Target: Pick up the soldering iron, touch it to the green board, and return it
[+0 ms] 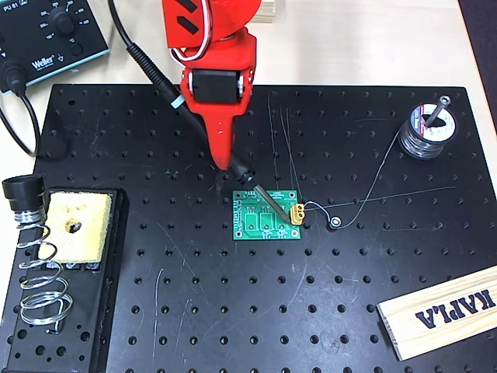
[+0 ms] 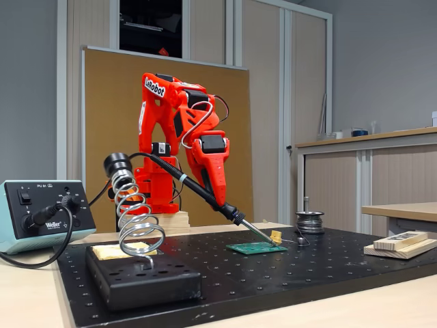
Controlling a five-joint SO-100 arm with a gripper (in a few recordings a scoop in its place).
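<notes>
The soldering iron (image 1: pixel 203 128) is held clamped in the gripper (image 1: pixel 227 159), slanting down ahead of the jaws, with its metal tip brought onto the green board (image 1: pixel 267 217) beside the yellow connector (image 1: pixel 297 212). In the fixed view the tip appears to meet the board's far edge, so the touching step is judged to be in hand. Next, the iron would need to be lifted clear and carried, cord trailing, to the coiled spring stand (image 1: pixel 37 268), well off ahead and to the side of the gripper, then slid in. One iron, one board, one stand, one yellow sponge (image 1: pixel 78 225), one solder spool (image 1: pixel 428 128) and two stacked wooden blocks (image 1: pixel 444 310) are counted
</notes>
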